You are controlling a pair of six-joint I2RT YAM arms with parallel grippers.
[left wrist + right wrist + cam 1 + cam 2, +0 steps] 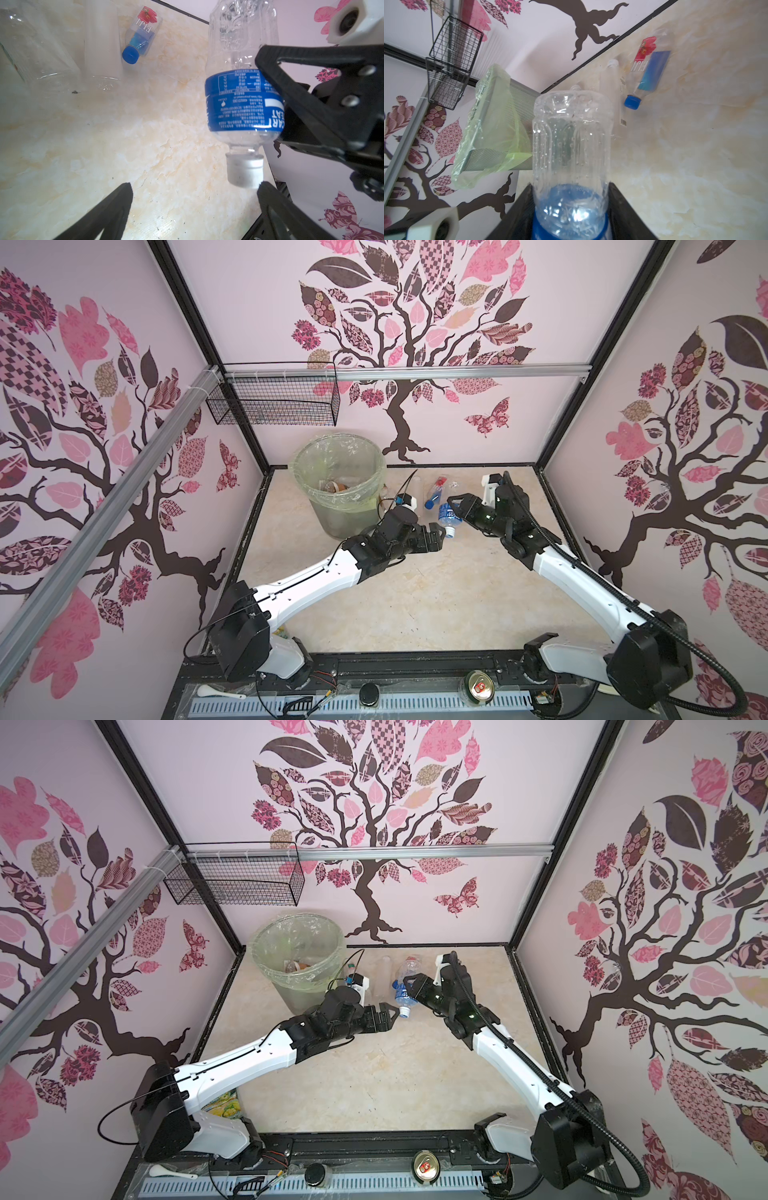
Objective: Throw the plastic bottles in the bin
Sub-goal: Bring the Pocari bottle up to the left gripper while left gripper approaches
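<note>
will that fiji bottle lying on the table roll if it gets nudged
Probably not far: the Fiji bottle seems flat-sided, so it likely slides rather than rolls. It looks empty, so it is likely light and easily shoved. Its clear walls may dent.

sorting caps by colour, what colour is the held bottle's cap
White cap, clearest in the left wrist view.

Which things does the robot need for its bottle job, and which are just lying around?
For the job: blue-label bottle, Fiji bottle, clear bottle, bin.
Just lying about: wire basket, metal can, white spoon.
</note>
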